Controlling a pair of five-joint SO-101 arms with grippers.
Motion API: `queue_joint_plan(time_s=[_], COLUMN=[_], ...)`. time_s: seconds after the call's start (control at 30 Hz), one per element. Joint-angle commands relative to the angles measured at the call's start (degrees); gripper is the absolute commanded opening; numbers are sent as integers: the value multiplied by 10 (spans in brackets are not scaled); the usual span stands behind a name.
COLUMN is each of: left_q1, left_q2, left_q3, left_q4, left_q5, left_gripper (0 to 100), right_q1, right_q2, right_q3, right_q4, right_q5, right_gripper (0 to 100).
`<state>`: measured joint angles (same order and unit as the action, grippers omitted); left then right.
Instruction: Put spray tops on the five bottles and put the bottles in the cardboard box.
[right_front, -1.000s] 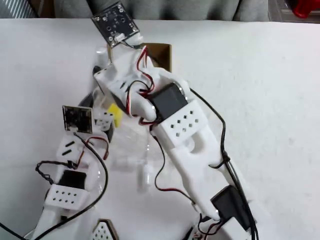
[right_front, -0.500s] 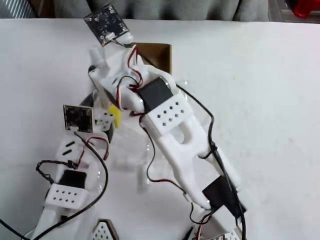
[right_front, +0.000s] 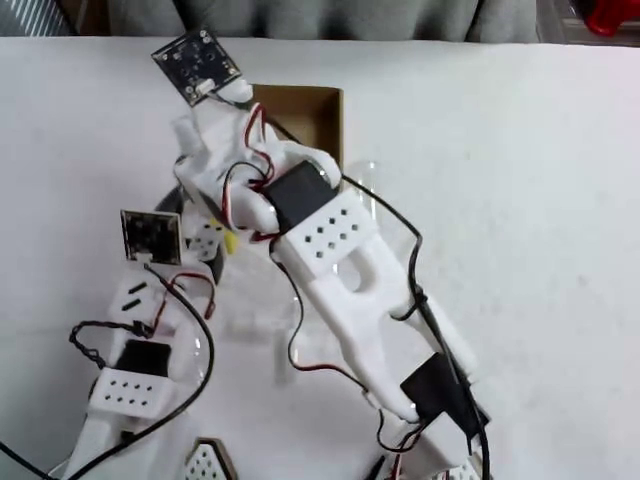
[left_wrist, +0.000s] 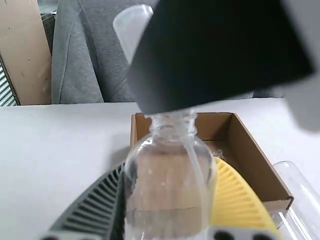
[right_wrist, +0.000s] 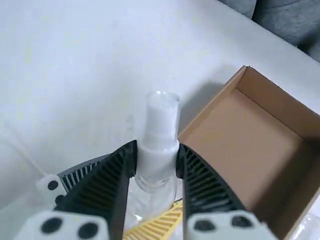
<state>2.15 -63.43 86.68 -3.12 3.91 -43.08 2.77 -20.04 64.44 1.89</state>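
Between the ribbed grey and yellow jaws of the left arm (right_front: 135, 350) stands a clear plastic bottle (left_wrist: 170, 200). It is upright and clamped at its body, with the grey jaw on 1 side and the yellow jaw on the other. A thin clear dip tube (left_wrist: 192, 160) runs down inside it from the neck. On that neck sits a white spray top (right_wrist: 159, 137) with a clear cap. The 2 black ribbed jaws of the right arm (right_front: 340, 260) are closed against the top from both sides, directly above the bottle. Whether the top is fully seated on the neck cannot be told.

Just behind the bottle lies the open brown cardboard box (right_wrist: 260, 135), apart from both sets of jaws. A second clear plastic bottle (left_wrist: 300, 185) lies just beside the box's near corner. All of this rests on the white surface (right_front: 520, 200). From the high view, the right arm slants across the surface towards the box, with red and black wires (right_front: 250, 180) looped over its wrist.
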Motion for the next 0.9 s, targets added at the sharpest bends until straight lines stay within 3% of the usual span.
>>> queue_joint_plan(time_s=[0.0,0.17,0.37,0.47,0.67,0.87], left_q1=[-5,-5,-5,-5,-5,-5], left_q2=[-3,-3,-3,-3,-3,-3], left_q3=[-29,-29,-30,-30,-30,-29], left_q4=[-20,-20,-20,-20,-20,-20], left_q5=[4,4,4,4,4,4], left_gripper=[22,22,22,22,22,22], right_q1=[-1,-4,-4,-4,0,45], right_q2=[-20,-23,-17,-21,-19,-17], right_q3=[-25,-27,-80,-111,-178,-225], right_q4=[2,49,106,139,173,120], right_q5=[3,59,57,56,16,-66], right_gripper=[18,41,264,324,327,277])
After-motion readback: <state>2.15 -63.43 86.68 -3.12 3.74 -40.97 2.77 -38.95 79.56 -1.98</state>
